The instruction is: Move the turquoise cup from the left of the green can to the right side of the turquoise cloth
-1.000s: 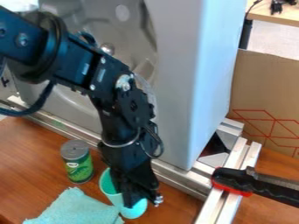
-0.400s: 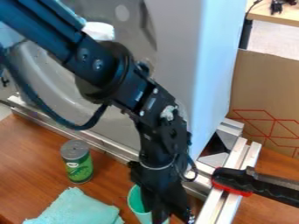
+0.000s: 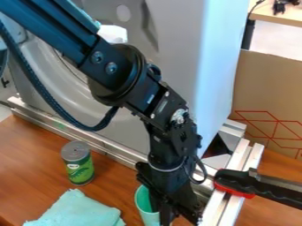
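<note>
Cup partly hidden behind the gripper, its base out of sight.
The gripper [image 3: 184,216] covers the right side of the turquoise cup [image 3: 143,204], and its dark parts blend together, so its grip is unclear. The view's bottom edge cuts off the cup and the cloth [image 3: 77,212], along with the surface's [image 3: 26,176] near edge. The can's [image 3: 77,167] small print is too blurred to read. The arm hides part of the metal rail [image 3: 106,144] along the surface's back edge; the black-handled tool [image 3: 236,182] runs out at right.
</note>
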{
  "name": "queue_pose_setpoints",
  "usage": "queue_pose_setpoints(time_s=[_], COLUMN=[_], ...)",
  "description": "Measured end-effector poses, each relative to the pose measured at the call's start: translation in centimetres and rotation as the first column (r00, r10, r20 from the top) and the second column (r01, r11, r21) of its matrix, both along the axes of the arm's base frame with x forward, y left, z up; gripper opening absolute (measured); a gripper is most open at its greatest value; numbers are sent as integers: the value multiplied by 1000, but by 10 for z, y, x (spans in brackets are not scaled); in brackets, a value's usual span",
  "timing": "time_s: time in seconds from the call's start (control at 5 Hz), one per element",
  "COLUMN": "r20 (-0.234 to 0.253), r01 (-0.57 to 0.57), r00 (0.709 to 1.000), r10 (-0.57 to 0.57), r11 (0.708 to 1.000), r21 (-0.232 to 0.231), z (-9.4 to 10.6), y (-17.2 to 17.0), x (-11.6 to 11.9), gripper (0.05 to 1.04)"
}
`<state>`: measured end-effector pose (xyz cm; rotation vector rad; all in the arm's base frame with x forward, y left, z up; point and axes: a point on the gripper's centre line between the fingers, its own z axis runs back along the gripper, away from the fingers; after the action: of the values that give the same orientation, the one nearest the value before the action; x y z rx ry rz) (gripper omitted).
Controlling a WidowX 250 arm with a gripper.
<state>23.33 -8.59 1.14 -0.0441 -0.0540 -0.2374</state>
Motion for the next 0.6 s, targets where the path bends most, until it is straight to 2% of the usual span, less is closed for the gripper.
queue_pose_setpoints(time_s=[0.2,0.4,0.6], r20=[6,79,128], r01=[25,16,7], r00=[1000,997,992], r10=[-25,-8,12], r11=[999,994,989], r21=[-41,-104,-144], z=[3,26,47], y=[0,12,20], x=[-11,-13,-15], gripper=[343,642,938])
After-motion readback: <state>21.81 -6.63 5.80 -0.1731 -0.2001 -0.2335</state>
